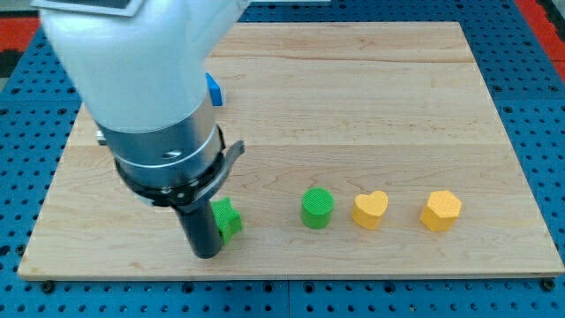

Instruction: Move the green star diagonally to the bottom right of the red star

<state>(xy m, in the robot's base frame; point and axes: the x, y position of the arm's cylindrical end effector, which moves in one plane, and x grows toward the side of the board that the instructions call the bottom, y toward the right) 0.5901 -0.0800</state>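
The green star (228, 218) is seen near the bottom-left part of the wooden bench (353, 106), partly covered on its left by the dark rod, whose tip (206, 254) is set touching or just beside it. The star's pointing and long axis cannot be judged. The rod is the end effector, and nothing is gripped. To the view's right, a green cylinder (318, 208), a yellow heart (370, 210) and a yellow hexagon-like block (440, 210) are lined up. A blue block (214, 89) is glimpsed behind the arm.
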